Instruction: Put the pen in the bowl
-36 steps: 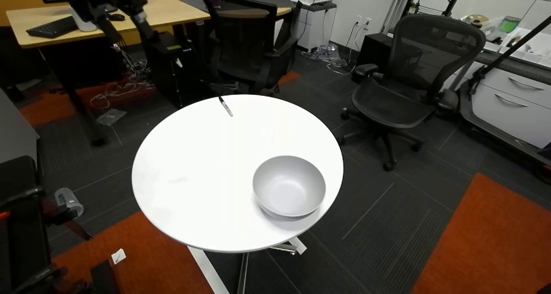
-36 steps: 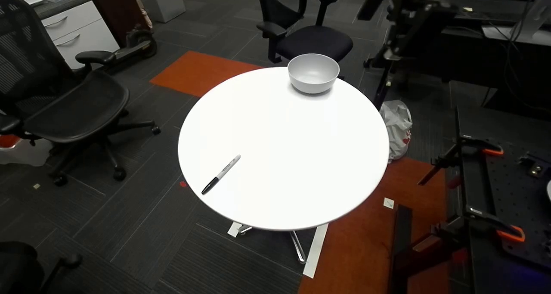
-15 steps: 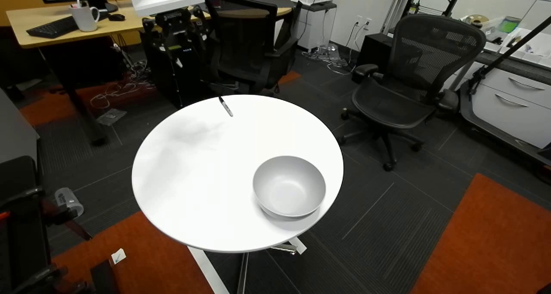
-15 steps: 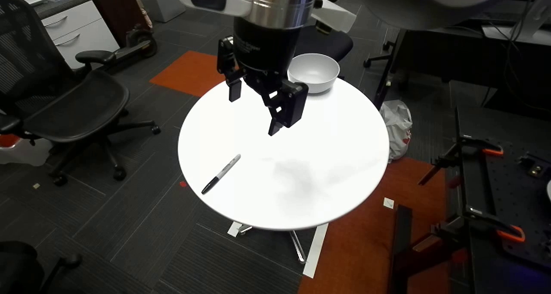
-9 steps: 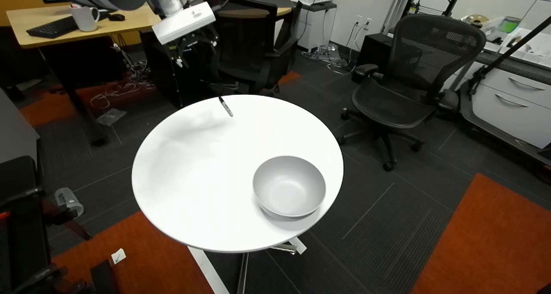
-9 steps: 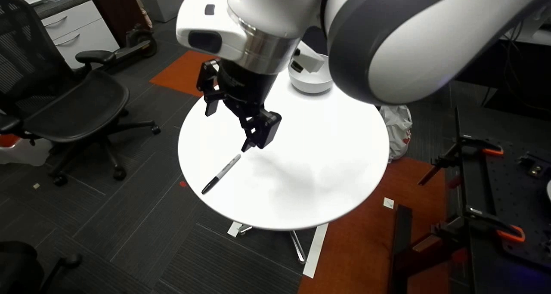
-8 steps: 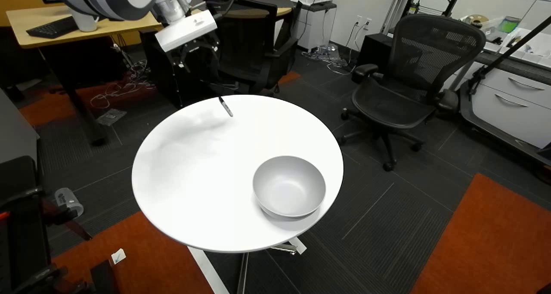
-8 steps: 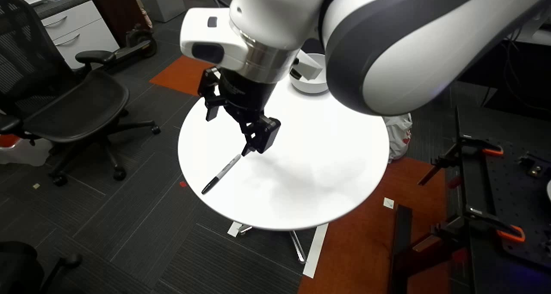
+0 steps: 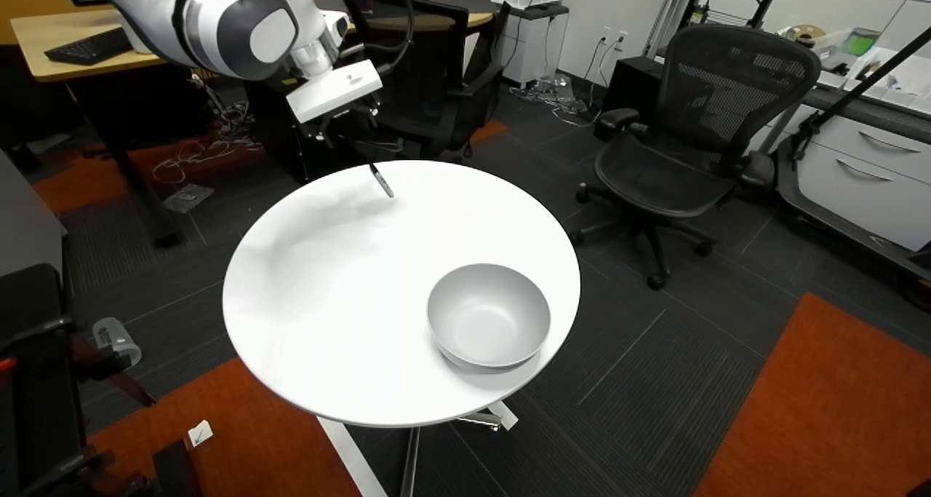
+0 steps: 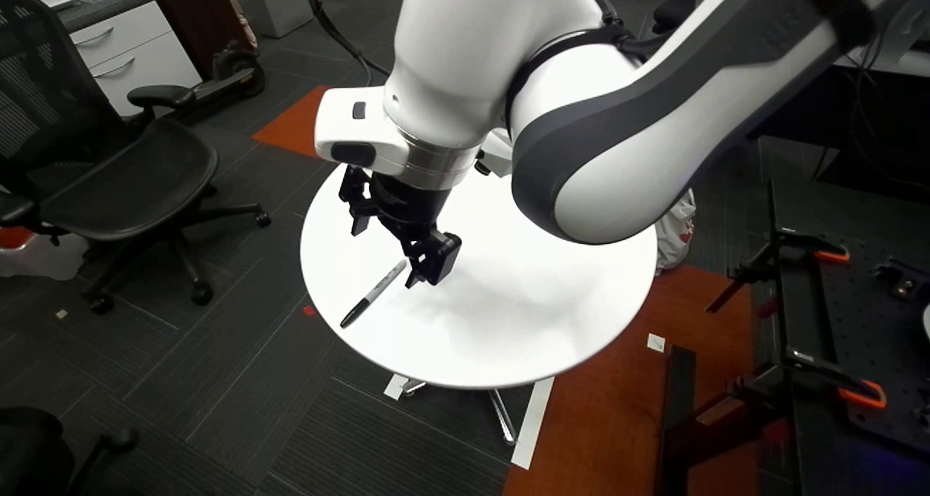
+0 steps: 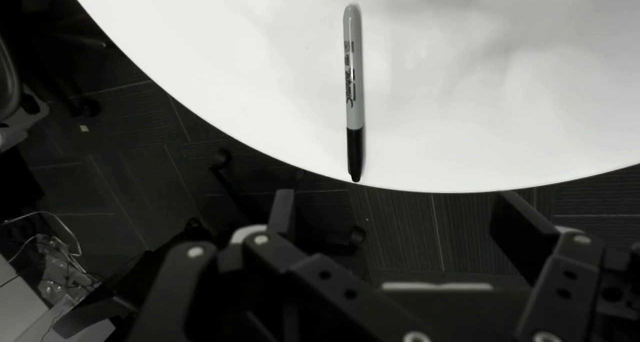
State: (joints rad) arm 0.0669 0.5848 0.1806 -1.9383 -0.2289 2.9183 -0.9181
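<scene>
Here, the pen (image 11: 354, 91) (on the table (image 11: 525, 111)) lies apart, below the gripper (image 11: 394, 197).

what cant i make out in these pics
Bowl: hidden behind the arm in an exterior view; outside the wrist view.
Lettering on the pen: too small to read in both exterior views.
Arm's base: cut off by the frame edge in both exterior views.

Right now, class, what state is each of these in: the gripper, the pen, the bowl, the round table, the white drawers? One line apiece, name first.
Gripper, open, holding nothing
Pen, capped, lying flat near the table's edge
Bowl, upright, empty
Round table, standing, bearing pen and bowl
White drawers, shut
</scene>
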